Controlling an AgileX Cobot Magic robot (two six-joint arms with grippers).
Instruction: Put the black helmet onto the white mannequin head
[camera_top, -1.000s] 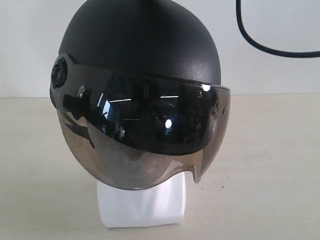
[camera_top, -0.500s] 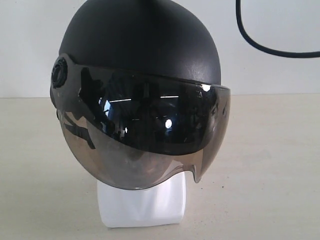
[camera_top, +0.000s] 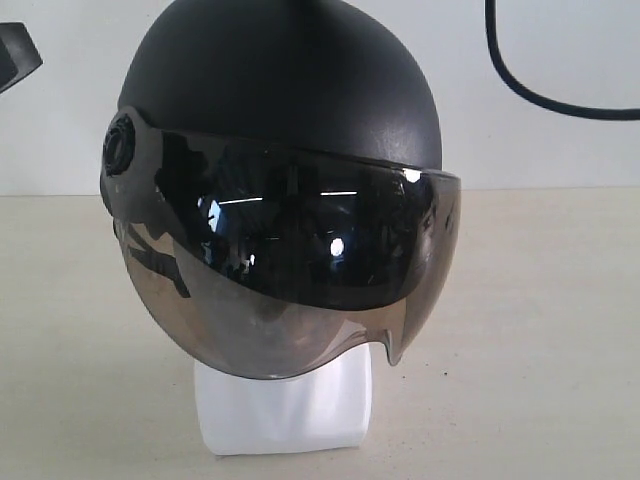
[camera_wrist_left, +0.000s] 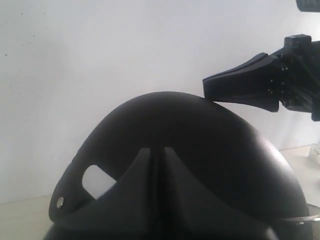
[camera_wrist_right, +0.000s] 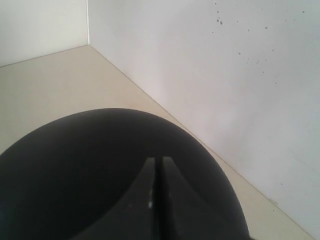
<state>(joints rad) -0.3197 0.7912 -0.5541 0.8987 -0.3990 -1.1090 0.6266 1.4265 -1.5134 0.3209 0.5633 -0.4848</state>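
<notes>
The black helmet (camera_top: 280, 90) sits on the white mannequin head (camera_top: 285, 405), its smoky visor (camera_top: 290, 260) down over the face. Only the head's white neck and base show below the visor. In the left wrist view my left gripper (camera_wrist_left: 156, 151) is shut with nothing between its fingers, close over the helmet's (camera_wrist_left: 200, 150) rear shell. My right gripper (camera_wrist_right: 157, 160) is also shut and empty, pointing over the helmet's crown (camera_wrist_right: 90, 165). From the left wrist view the right gripper (camera_wrist_left: 207, 86) hovers just at the top of the shell; whether it touches is unclear.
The head stands on a beige tabletop (camera_top: 540, 320) before a white wall (camera_top: 560, 150). A black cable (camera_top: 530, 90) hangs at the upper right. A black arm part (camera_top: 15, 55) pokes in at the upper left edge.
A black arm part has come into the exterior view at the upper left. The cable at the upper right has shifted slightly right. Helmet and head have not moved.
</notes>
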